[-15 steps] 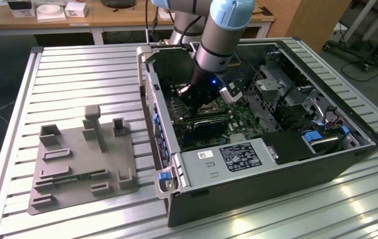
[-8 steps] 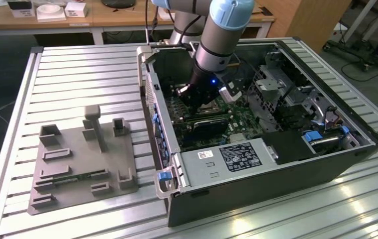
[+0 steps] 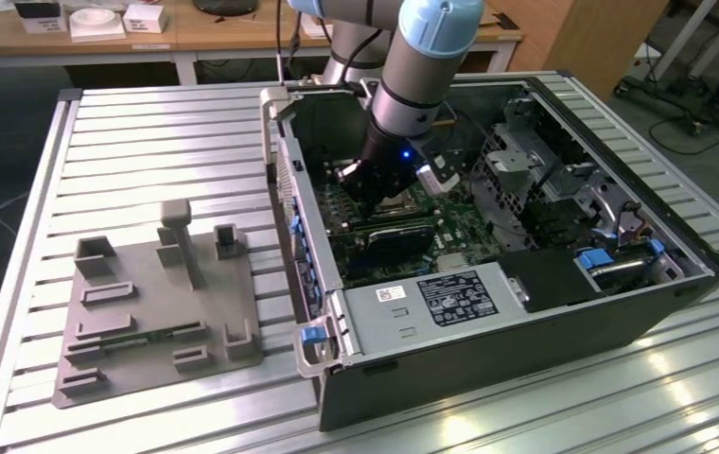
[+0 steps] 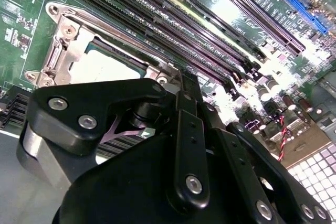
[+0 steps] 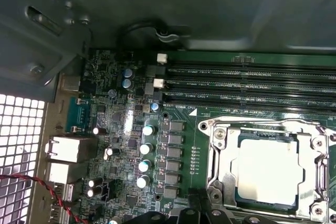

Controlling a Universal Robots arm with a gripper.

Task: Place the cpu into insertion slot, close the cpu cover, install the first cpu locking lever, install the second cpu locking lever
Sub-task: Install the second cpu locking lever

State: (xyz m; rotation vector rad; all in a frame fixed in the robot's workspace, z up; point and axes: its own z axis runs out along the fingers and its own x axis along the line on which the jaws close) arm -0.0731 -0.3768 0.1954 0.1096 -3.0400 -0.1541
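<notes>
CPU [image 5: 269,170], silver-grey and square, lies flat inside the insertion slot [image 5: 220,182] on the green motherboard [image 5: 121,124], with the silvery cpu cover [image 5: 265,128] lying down around it so the chip shows through the square window. In the second wrist view the same chip [image 4: 102,66] sits within the metal frame [image 4: 63,40], just beside the long memory slots [image 4: 173,30]. The gripper [image 4: 181,85] hangs right over the socket's edge; below its black linkage the fingertips are closed. In the exterior view the arm [image 3: 416,80] reaches down into the open computer case [image 3: 511,331], which stands on a slatted metal table [image 3: 145,142] beside a grey fixture tray [image 3: 145,322].
</notes>
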